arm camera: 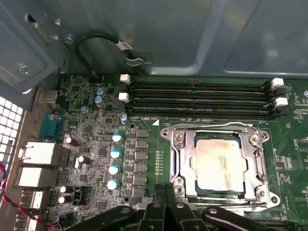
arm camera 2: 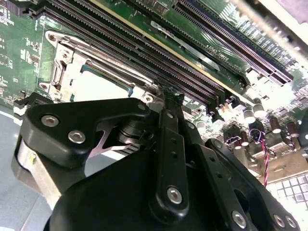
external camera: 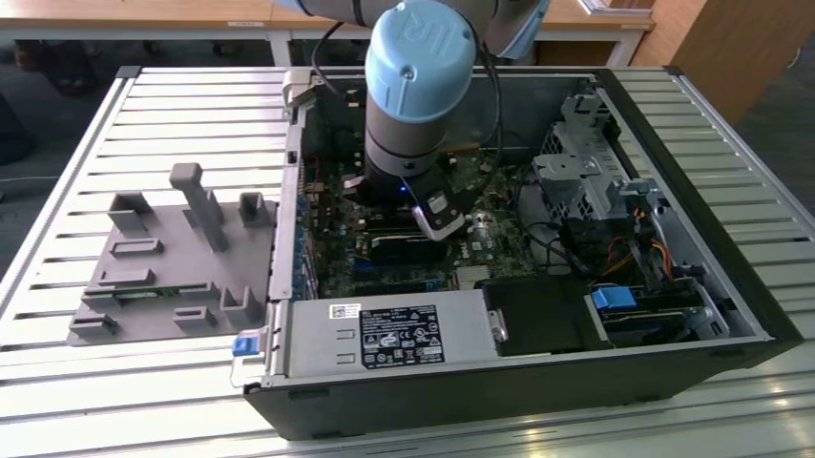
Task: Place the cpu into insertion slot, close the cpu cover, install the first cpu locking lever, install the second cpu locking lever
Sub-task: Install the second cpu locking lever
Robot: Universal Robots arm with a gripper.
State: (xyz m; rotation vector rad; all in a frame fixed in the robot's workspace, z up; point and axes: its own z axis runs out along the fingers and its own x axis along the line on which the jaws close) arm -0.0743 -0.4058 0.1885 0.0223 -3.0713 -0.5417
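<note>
Fingers (arm camera: 160, 193) pinched together, empty, hover just beside the cpu cover (arm camera: 179, 159), shut over the cpu (arm camera: 217, 163), a light, stiff, fragile chip for edge-holding only, twelve o'clock from the power supply (external camera: 388, 334) in the exterior view.

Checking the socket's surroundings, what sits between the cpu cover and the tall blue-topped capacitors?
In the first wrist view, a column of small grey square components stands on green board between the cpu cover and the capacitors.

Grey fixture tray (external camera: 159, 262), open computer case (external camera: 713, 277), memory slots (arm camera: 197, 98)
</note>
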